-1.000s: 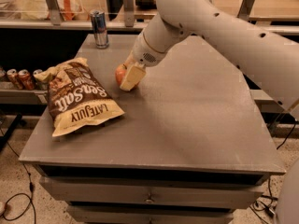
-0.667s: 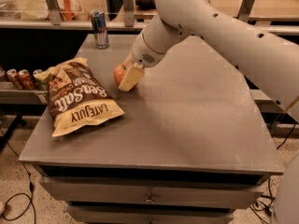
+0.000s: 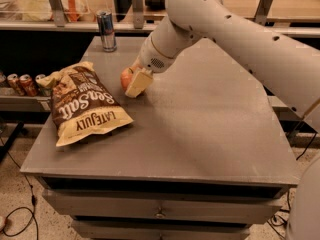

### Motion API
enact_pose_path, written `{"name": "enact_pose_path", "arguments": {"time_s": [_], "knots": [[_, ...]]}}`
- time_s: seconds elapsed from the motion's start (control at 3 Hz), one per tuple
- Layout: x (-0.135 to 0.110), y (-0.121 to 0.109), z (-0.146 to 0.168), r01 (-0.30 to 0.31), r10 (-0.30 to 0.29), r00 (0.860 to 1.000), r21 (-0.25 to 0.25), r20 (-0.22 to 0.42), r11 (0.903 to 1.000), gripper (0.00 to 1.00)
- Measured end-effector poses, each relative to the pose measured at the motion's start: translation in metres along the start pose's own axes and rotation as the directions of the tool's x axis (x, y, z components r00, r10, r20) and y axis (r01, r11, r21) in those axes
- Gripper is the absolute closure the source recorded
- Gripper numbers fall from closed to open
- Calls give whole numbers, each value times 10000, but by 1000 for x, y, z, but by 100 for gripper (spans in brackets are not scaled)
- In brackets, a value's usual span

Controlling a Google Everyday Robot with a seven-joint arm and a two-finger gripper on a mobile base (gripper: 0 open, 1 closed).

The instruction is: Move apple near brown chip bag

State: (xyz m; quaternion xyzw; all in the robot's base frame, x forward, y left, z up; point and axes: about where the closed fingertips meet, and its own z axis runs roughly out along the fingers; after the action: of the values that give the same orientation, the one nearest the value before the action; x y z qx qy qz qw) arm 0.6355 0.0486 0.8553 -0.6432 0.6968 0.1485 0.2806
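Grey laminate, the table [image 3: 200, 134] fills the lower half of the frame, and most of its right side is bare. Nearest on it, at left centre, lies the bag [image 3: 85, 106], flat, lettering up, its top corner toward the upper left. Just beyond its upper right edge is my gripper [image 3: 132, 84], opening around the apple [image 3: 125, 77]. The pale near finger [image 3: 139, 83] crosses the fruit's right side, and the far one is hidden behind it. The apple sits low, at or barely above the tabletop. I cannot tell which. It is near the bag but not touching it. Farther back, toward the upper left, a can [image 3: 106, 30] stands upright, well apart from both.

As I judge it, the job is nearly done and what remains is to finish letting go and withdraw. To do that well I should finish opening slowly so that the apple does not roll. I should withdraw up and to the right, away from the bag, so that my finger does not drag the fruit or snag the crinkled edge.

Against the frame a second ago, hardly anything differs. The apple and gripper sit in practically the same spot, and the bag and can have not shifted.
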Motion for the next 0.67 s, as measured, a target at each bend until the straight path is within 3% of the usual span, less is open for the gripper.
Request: {"name": "enact_pose_path", "arguments": {"time_s": [0.33,0.67], "knots": [[0,1,-1,-14,14,10000,-86,-7,10000,0],[1,2,-5,43,-44,10000,-132,-75,9999,0]]}}
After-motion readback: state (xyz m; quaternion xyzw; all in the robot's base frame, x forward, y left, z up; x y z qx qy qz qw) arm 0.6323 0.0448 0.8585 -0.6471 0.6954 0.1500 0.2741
